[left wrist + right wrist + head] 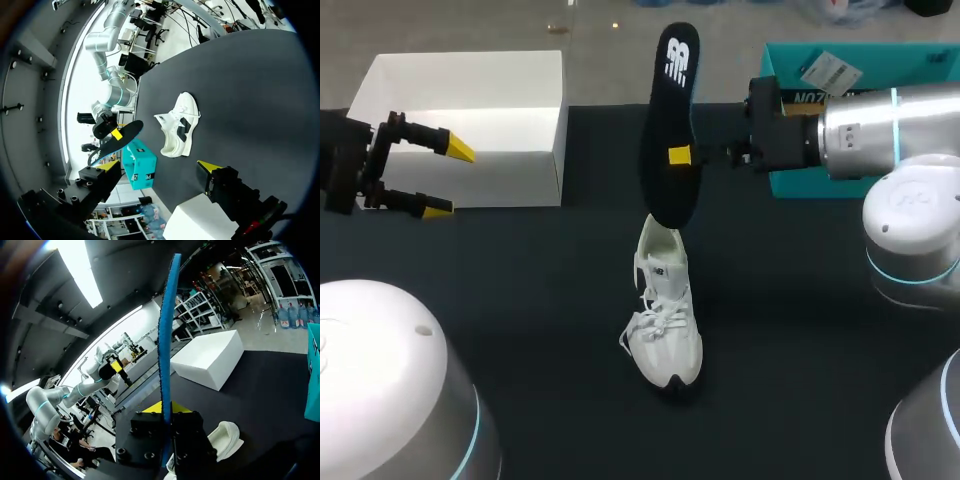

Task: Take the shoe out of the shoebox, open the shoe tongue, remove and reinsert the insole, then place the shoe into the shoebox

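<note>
A white sneaker [665, 320] stands upright on the dark table [520, 290] near the middle, its opening toward the back. My right gripper [680, 155] is shut on a black insole [672, 110], held on end above the sneaker, with its lower end still clear of the shoe's opening. In the right wrist view the insole [164, 355] shows edge-on between the fingers of the right gripper [165, 412], with the sneaker [226, 439] below. My left gripper [448, 180] is open and empty in front of the white shoebox [470, 120]. In the left wrist view, the sneaker [179, 131] and insole [116, 142] lie far ahead of the left gripper [159, 167].
The open white shoebox stands at the table's back left. A teal box [880, 110] sits at the back right, behind my right arm; it shows too in the left wrist view [140, 171].
</note>
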